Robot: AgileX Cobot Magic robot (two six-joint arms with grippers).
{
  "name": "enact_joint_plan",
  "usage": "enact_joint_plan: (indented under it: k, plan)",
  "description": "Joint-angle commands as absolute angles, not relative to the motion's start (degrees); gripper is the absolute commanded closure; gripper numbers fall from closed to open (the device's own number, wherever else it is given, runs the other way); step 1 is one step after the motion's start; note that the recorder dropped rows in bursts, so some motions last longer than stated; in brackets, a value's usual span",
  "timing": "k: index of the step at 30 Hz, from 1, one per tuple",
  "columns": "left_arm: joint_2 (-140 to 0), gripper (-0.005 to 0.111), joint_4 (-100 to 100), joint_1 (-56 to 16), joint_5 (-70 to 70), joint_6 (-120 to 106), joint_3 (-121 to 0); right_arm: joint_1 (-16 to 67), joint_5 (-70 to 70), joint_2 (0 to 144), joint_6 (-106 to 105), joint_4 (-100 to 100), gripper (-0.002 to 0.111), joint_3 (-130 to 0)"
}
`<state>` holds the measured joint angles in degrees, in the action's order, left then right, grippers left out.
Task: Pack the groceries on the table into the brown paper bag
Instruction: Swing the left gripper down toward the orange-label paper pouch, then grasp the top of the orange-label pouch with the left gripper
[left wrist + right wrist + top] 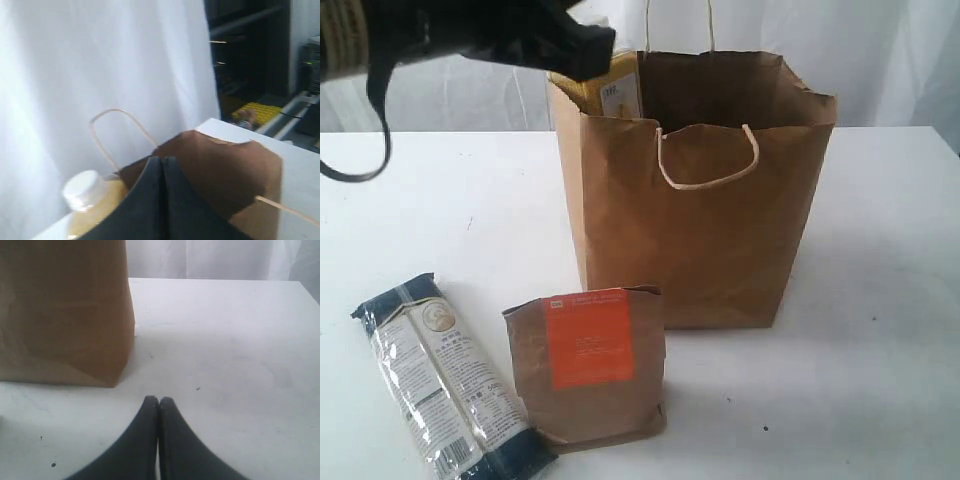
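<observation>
The brown paper bag (700,230) stands upright on the white table (880,380). The yellow-grain bottle (610,85) sits in the bag's mouth against its left wall, with its white cap (84,189) showing. The left gripper (161,161) hovers over that corner just beside the cap, fingers pressed together and holding nothing. The right gripper (159,401) hangs low over the table near the bag's base, likewise closed and empty. In front of the bag, the brown orange-labelled pouch (588,365) stands upright and the noodle packet (440,385) lies flat.
</observation>
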<state>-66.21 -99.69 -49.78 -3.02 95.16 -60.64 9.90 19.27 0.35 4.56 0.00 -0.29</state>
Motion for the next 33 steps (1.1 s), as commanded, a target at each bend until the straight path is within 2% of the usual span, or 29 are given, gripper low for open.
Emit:
enact_joint_plan:
  k: [1, 4, 7, 9, 12, 15, 16, 18, 19, 20, 22, 28, 33]
  plan:
    - [-63.97, 0.107, -99.95, -49.77, 7.3, 90.37, -60.44, 9.7, 19.21, 0.0, 4.74, 0.0, 0.108, 0.0]
    - [-62.96, 0.107, -98.82, -49.77, 12.64, 85.75, -60.44, 9.7, 19.21, 0.0, 4.74, 0.0, 0.108, 0.0]
    - [-61.54, 0.107, -88.38, -49.77, 20.28, 72.91, -60.44, 9.7, 19.21, 0.0, 4.74, 0.0, 0.108, 0.0]
    - [-60.27, 0.107, -74.84, -49.77, 25.54, 59.01, -60.44, 9.7, 19.21, 0.0, 4.74, 0.0, 0.108, 0.0]
    - [-58.87, 0.107, -38.48, -49.77, 32.24, 27.75, -60.44, 9.7, 19.21, 0.0, 4.74, 0.0, 0.108, 0.0]
    - [-58.75, 0.107, -17.7, -49.88, 37.5, 9.8, -60.44, 9.7, 19.21, 0.0, 4.74, 0.0, 0.108, 0.0]
    - [-58.75, 0.103, -14.05, -49.88, 38.94, 5.94, -60.44, 9.7, 19.21, 0.0, 4.74, 0.0, 0.108, 0.0]
    - [-58.75, 0.085, -7.83, -49.88, 40.52, 0.0, -60.44, 9.7, 19.21, 0.0, 4.74, 0.0, 0.108, 0.0]
    - [-59.02, 0.071, -5.39, -49.88, 41.1, -2.96, -60.44, 9.7, 19.21, 0.0, 4.74, 0.0, 0.108, 0.0]
    - [-59.34, 0.052, -2.71, -49.98, 40.62, -5.37, -59.84, 9.7, 19.21, 0.0, 4.74, 0.0, 0.108, 0.0]
    - [-60.34, 0.028, -1.95, -50.07, 37.99, -7.92, -58.17, 9.7, 19.21, 0.0, 4.74, 0.0, 0.108, 0.0]
    - [-64.84, 0.03, 0.0, -50.07, 34.31, -19.23, -57.36, 9.7, 19.21, 0.0, 4.74, 0.0, 0.108, 0.0]
    - [-68.6, 0.03, 1.49, -50.07, 28.98, -20.02, -57.36, 9.7, 19.21, 0.0, 4.74, 0.0, 0.108, 0.0]
